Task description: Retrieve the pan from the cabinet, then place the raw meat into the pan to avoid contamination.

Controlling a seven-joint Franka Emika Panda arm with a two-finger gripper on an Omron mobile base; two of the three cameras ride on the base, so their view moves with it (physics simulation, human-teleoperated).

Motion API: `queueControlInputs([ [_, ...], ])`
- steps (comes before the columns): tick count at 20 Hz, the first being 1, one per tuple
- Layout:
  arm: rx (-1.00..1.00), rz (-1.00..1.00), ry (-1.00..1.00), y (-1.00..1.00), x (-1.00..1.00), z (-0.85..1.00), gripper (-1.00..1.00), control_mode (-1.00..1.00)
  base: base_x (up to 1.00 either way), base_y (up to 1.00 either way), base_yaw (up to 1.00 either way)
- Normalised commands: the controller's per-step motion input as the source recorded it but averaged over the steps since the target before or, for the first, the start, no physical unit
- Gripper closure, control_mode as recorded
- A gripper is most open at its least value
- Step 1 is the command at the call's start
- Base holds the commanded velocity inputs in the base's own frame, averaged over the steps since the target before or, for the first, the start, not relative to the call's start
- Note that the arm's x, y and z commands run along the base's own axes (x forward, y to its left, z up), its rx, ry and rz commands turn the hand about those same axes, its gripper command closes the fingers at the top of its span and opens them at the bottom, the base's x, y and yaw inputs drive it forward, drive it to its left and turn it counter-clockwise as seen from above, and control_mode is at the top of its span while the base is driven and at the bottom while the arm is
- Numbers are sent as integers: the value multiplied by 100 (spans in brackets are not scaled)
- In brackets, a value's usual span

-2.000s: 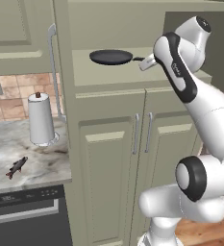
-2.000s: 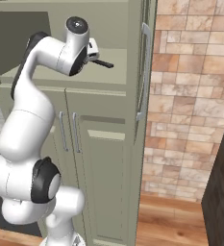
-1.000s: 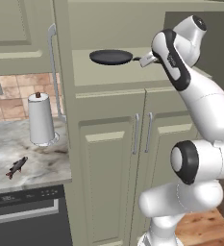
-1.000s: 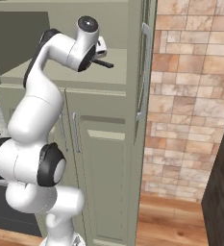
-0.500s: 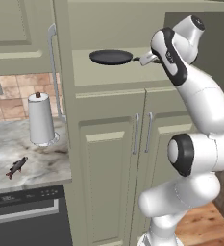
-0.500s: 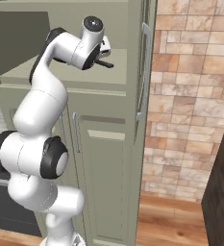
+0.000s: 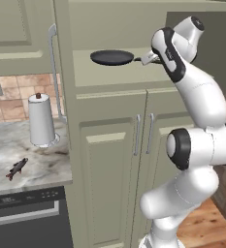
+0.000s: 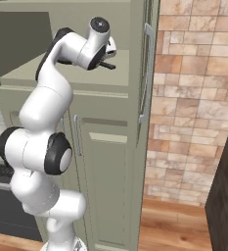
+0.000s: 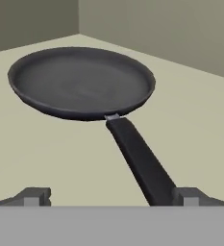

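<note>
The dark round pan (image 7: 112, 57) lies flat on the shelf inside the open cabinet (image 7: 109, 145), its thin black handle (image 9: 140, 161) pointing at my hand. My gripper (image 7: 152, 58) hovers at the handle's end with jaws open. In the hand view the gripper (image 9: 112, 197) straddles the handle tip, which runs close to the right fingertip (image 9: 190, 195) without being clamped. From the right base view the gripper (image 8: 108, 62) is level with the shelf. The raw meat (image 7: 16, 168), a small dark fish, lies on the marble counter at the left.
A paper-towel roll (image 7: 40, 127) stands on the counter behind the fish. The cabinet's open door with its long silver handle (image 7: 54, 72) juts out at the left; the other door's handle (image 8: 146, 73) is at the right. A dishwasher (image 7: 27, 218) sits below the counter.
The arm's lower joints have swung and the hand has crept a little closer to the pan's handle. The pan and the fish have stayed put.
</note>
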Motion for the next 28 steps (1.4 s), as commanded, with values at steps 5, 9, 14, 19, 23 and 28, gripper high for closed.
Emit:
queueControlInputs([
  [5,0,0,0,-6,23,-5,-100,-100,0,0,0],
  [9,0,0,0,-4,23,-6,-100,-100,0,0,0],
  [14,0,0,0,-4,24,-5,-100,-100,0,0,0],
  [19,0,0,0,-4,22,-5,-100,-100,0,0,0],
  [23,0,0,0,-4,21,-3,-100,-100,0,0,0],
  [28,0,0,0,-3,15,-1,-100,-100,0,0,0],
])
